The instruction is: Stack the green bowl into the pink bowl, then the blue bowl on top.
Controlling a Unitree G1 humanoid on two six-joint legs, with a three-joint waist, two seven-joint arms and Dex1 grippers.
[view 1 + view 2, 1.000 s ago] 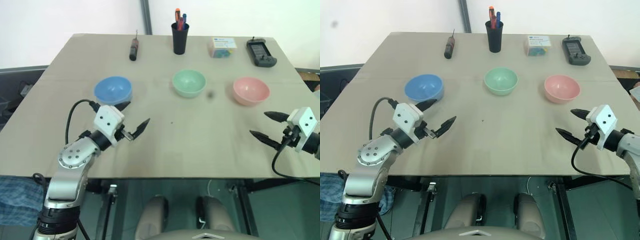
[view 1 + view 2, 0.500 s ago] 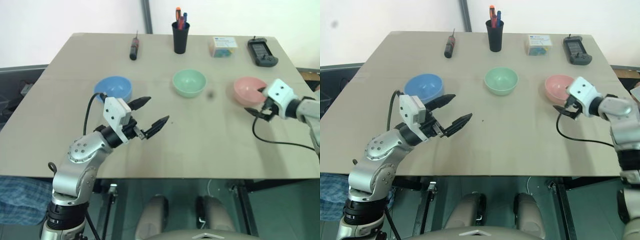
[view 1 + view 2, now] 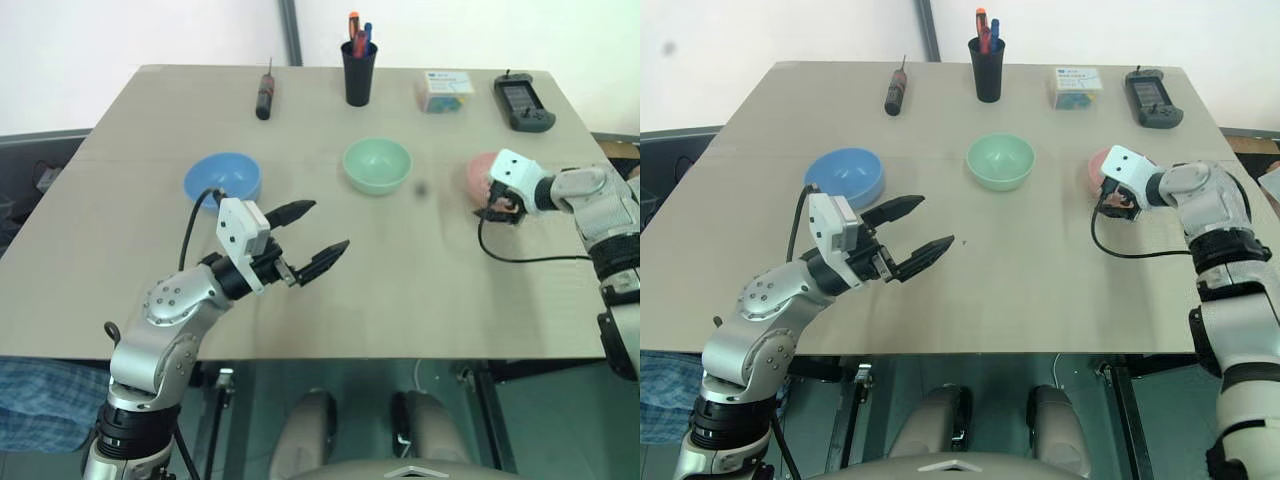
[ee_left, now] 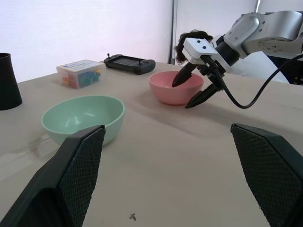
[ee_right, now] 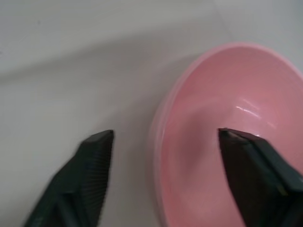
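The right end effector (image 4: 195, 90) straddles the near rim of the small round pale salmon-pink plastic bowl (image 4: 166, 86): one black finger (image 5: 253, 177) hangs inside the basin, the other (image 5: 83, 182) outside the wall over the tan table (image 3: 420, 270). The jaws are parted around the rim and do not yet pinch it, so nothing is held. The step in hand looks like securing this pink bowl by its edge, either to steady it as the base of the stack or to shift it.

To do it well, the fingers should sink a little further so the pads meet the wall below the lip, then clench squarely. The plastic is smooth and light, and a shallow or slanted pinch would likely tip or skid the bowl.

The small round pale mint-green plastic bowl (image 3: 377, 165) sits apart from that end effector, toward the table's middle, between it and the left end effector (image 3: 308, 240). The left end effector hovers fully released and empty above the table. The small round sky-blue plastic bowl (image 3: 222, 180) lies just beyond it on its outer side.
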